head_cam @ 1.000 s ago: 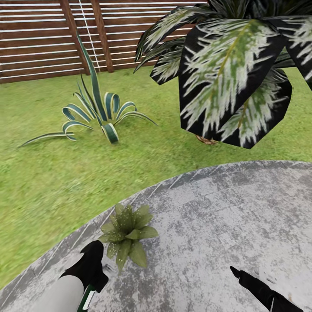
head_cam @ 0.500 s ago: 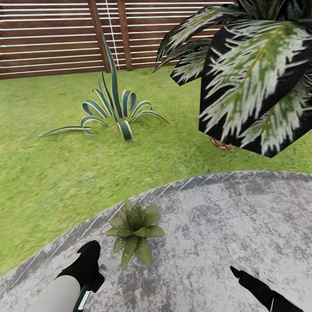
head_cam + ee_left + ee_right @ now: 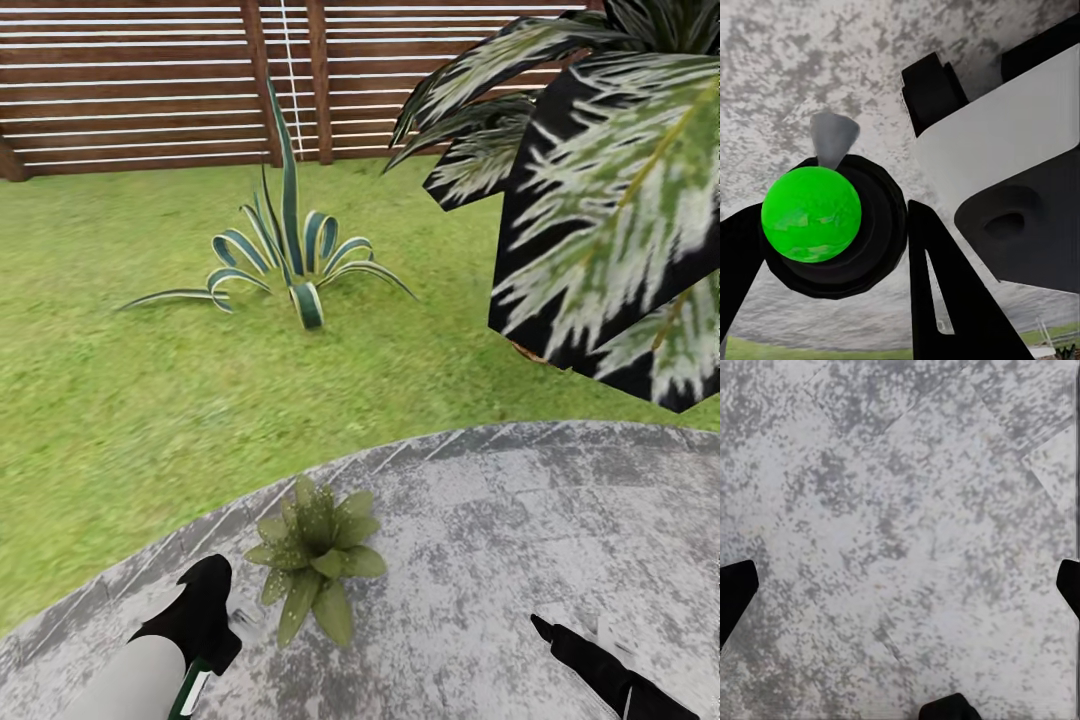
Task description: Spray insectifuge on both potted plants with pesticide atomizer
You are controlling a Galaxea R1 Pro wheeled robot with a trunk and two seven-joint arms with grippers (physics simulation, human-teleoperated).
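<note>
Just beside the left gripper [image 3: 205,610], on the round paved patch [image 3: 520,540]: one potted plant [image 3: 312,550]; right gripper [image 3: 565,640] well apart. Left wrist: pinching the pesticide atomizer [image 3: 832,225], green-topped. Right wrist: fingertips [image 3: 735,589] spread wide over bare paving [image 3: 900,525].

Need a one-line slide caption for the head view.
Robot at the edge of a round paved patch, left gripper beside a small potted plant; striped agave, lawn and slatted fence beyond.
</note>
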